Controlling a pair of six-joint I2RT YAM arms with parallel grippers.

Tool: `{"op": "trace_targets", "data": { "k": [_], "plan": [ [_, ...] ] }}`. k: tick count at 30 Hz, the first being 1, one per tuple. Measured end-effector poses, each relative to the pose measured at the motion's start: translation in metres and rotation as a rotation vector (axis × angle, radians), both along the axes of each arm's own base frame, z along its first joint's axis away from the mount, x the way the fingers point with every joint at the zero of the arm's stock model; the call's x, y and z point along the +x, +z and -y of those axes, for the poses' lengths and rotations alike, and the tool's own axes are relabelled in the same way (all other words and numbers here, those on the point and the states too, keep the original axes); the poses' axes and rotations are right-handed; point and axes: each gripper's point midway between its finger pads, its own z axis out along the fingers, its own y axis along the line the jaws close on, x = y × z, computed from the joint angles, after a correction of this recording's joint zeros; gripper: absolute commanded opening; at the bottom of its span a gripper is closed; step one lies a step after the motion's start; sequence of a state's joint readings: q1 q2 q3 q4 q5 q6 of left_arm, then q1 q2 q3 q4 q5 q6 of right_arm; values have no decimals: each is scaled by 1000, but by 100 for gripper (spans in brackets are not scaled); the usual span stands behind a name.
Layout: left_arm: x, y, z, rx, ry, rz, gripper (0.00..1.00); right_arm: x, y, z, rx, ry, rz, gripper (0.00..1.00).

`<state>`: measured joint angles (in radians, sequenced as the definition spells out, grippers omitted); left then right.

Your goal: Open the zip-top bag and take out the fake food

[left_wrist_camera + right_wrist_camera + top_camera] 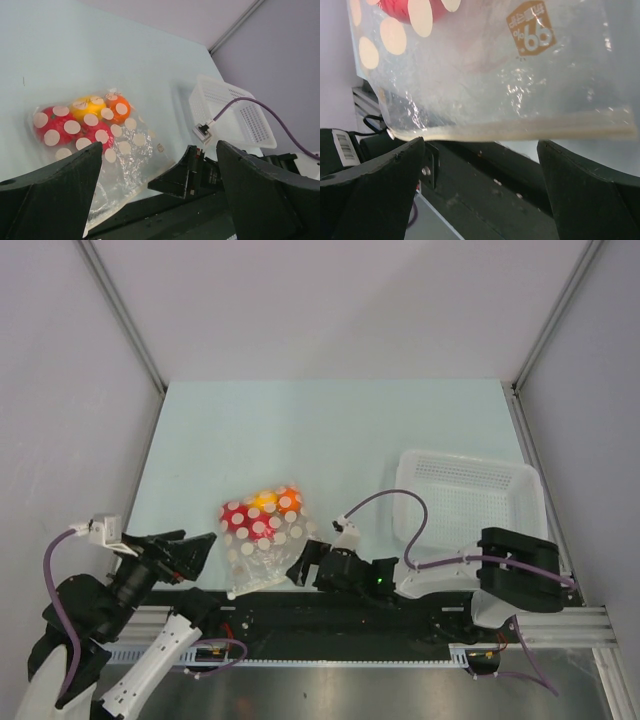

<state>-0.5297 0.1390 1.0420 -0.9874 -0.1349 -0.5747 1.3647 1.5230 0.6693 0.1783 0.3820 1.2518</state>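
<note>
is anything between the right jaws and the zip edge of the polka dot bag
Nothing visible. The right gripper, jaws open, faces the zip strip of the clear white-dotted plastic bag directly, with only open space between.

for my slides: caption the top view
Left hand and right hand, open, flank the zip-top bag of fake food

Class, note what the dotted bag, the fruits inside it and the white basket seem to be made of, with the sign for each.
The zip-top bag: thin clear plastic film, glossy; it crinkles and glints.
The fake food: probably hard plastic, glossy; smooth bright highlights.
The basket: white moulded plastic, rather matt; regular perforations.
</note>
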Motion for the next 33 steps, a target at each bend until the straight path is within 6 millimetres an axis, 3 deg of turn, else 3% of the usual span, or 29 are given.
{"op": "trace_targets", "data": {
  "k": [4,7,8,10,13,14,16,24,29,33],
  "plan": [
    [-3,-4,5,4,-34,-17,100,6,-11,-20,60,-25,-11,95],
    [-4,-7,11,4,-61,-39,99,18,-10,-28,99,-42,-5,82],
    [-3,-10,15,6,-76,-53,99,25,-8,-29,115,-55,-3,70],
    [-1,-19,25,11,-115,-90,99,41,-1,-28,142,-81,11,56],
    [5,-44,45,17,-186,-186,97,65,10,-23,181,-117,27,26],
    [7,-52,50,18,-203,-215,96,72,15,-20,193,-123,31,9],
    [12,-72,64,11,-244,-278,92,87,26,-13,217,-136,42,2],
    [27,-126,112,-174,-372,-409,67,135,71,16,307,-128,66,0],
    [35,-167,123,-275,-344,-525,69,149,84,29,332,-90,67,0],
    [42,-159,120,-356,-292,-490,71,147,86,30,340,-47,59,0]
  ]
}}
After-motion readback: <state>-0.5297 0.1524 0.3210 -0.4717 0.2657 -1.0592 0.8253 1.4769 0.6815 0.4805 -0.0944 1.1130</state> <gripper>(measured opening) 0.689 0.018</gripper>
